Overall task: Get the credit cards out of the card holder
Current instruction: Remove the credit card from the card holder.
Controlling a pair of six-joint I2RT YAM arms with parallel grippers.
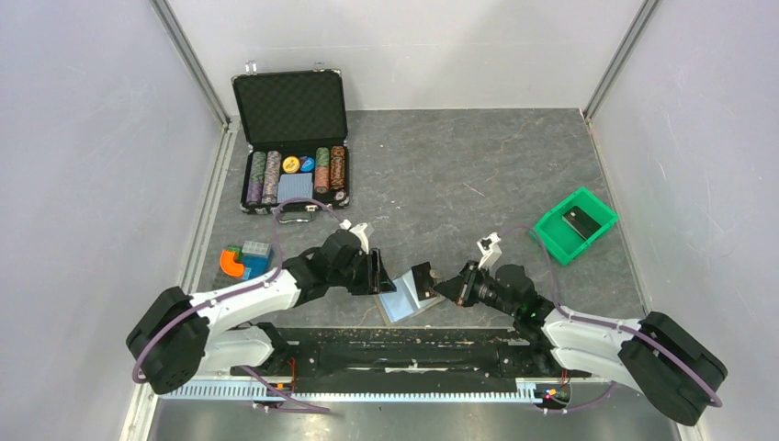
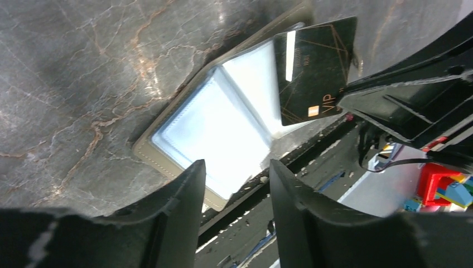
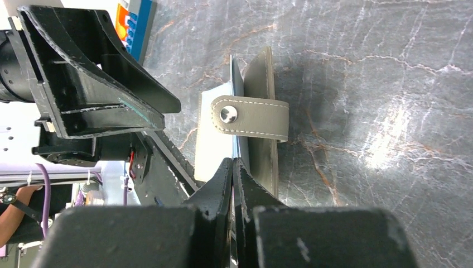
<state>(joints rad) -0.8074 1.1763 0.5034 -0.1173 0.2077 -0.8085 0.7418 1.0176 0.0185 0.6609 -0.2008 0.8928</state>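
Observation:
The card holder (image 1: pixel 398 303) lies spread open near the table's front edge, tan border with pale-blue panels; it also shows in the left wrist view (image 2: pixel 223 131). My right gripper (image 1: pixel 445 287) is shut on a black credit card (image 2: pixel 313 67) with gold lines and "VIP", held tilted over the holder's right panel. In the right wrist view the card (image 3: pixel 236 100) is edge-on between my shut fingers (image 3: pixel 221 178), beside the holder's raised tan flap and snap strap (image 3: pixel 254 117). My left gripper (image 2: pixel 236 167) is open, its fingers straddling the holder's near-left edge. Pale-blue cards show in the open chip case.
An open black chip case (image 1: pixel 292 147) stands at the back left. A green bin (image 1: pixel 560 241) holding a black item sits at the right. Coloured toy blocks (image 1: pixel 244 260) lie left of the left arm. The black mounting rail (image 1: pixel 413 347) runs along the near edge.

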